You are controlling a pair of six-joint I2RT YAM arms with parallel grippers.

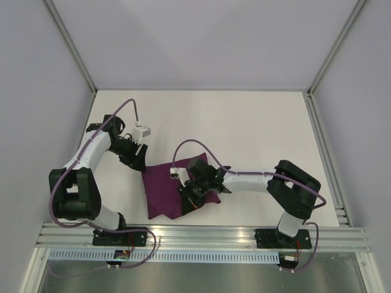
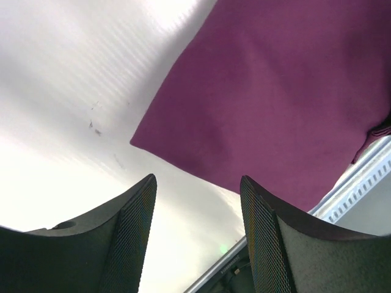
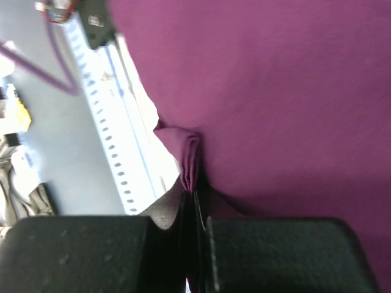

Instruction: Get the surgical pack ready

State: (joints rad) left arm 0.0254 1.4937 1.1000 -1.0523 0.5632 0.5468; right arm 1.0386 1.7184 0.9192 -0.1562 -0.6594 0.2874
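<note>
The surgical pack is a deep-purple fabric sheet (image 1: 164,190) folded into a flat bundle near the table's front edge. Tray, scissors, tweezers, gauze and packets are hidden or out of view. My right gripper (image 1: 190,196) is shut on a pinched fold of the purple fabric (image 3: 189,155) at the middle of the bundle's front edge, close to the front rail. My left gripper (image 1: 138,160) is open and empty, just beyond the bundle's far-left corner. In the left wrist view its fingers (image 2: 137,213) hover over bare table, with the purple sheet's corner (image 2: 263,104) ahead of them.
A perforated aluminium rail (image 1: 201,238) runs along the near edge, also seen in the right wrist view (image 3: 104,122). White walls enclose the table (image 1: 244,122) on the left, right and back.
</note>
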